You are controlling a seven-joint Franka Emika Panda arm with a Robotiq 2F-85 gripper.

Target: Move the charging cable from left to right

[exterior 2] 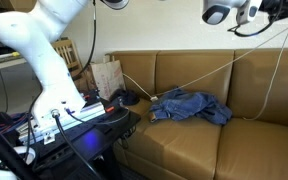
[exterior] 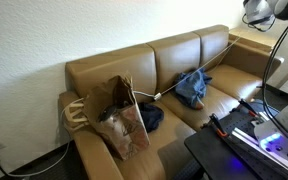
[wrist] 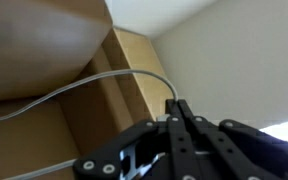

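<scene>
The charging cable (exterior: 199, 68) is a thin white cord. It runs taut from beside the brown paper bag (exterior: 119, 112) on the tan sofa (exterior: 104, 68), over the seat, up to my gripper (exterior: 256, 18). In the other exterior view the cable (exterior 2: 204, 74) rises from the cushion to the gripper (exterior 2: 279, 12), high above the sofa's far end. In the wrist view the fingers (wrist: 176, 105) are closed together with the cable (wrist: 84, 85) coming out at their tips and curving away.
Crumpled blue denim clothing (exterior: 192, 88) (exterior 2: 189, 106) lies on the middle cushion under the cable. A dark cloth (exterior: 152, 118) lies next to the bag (exterior 2: 108, 75). A black equipment table (exterior: 234, 140) (exterior 2: 74, 115) stands in front of the sofa (exterior 2: 184, 65).
</scene>
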